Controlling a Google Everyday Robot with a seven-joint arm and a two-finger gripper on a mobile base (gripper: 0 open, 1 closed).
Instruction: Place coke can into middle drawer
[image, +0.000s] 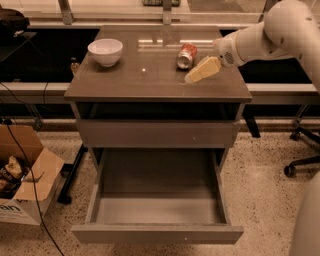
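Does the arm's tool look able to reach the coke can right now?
Probably yes: the tool hovers close beside the coke can, which lies on its side on the cabinet top, nothing between them.

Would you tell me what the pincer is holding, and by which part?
Nothing: the pincer hovers beside the coke can, which lies on the cabinet top.

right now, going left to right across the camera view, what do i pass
cardboard box → white bowl → coke can → office chair base. The gripper hangs over the cabinet top, just right of the can and partly overlapping it, so it is left unranked.
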